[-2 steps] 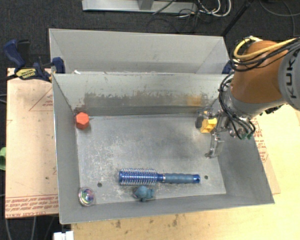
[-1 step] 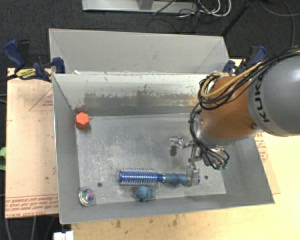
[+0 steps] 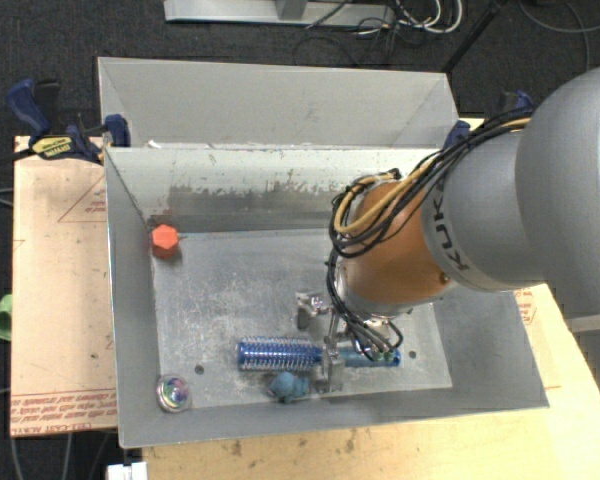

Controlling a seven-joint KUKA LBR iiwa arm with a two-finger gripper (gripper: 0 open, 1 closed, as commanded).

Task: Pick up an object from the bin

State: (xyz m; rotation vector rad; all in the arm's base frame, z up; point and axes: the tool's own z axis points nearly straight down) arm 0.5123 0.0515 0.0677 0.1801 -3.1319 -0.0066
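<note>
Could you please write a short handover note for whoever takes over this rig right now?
Gripper: down near the bin floor, at the right end of the blue ribbed roller; no hold can be confirmed.
Others: small blue lump just in front of the roller; orange block back-left; shiny ball front-left.
Done: nothing lifted yet.
Left: secure one thing, probably the roller, and lift it out.

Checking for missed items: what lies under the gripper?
A blue ribbed roller lies with its right end beneath the gripper, and a small blue lump sits just beside it. That end of the roller and the bin floor under the wrist are covered.
</note>
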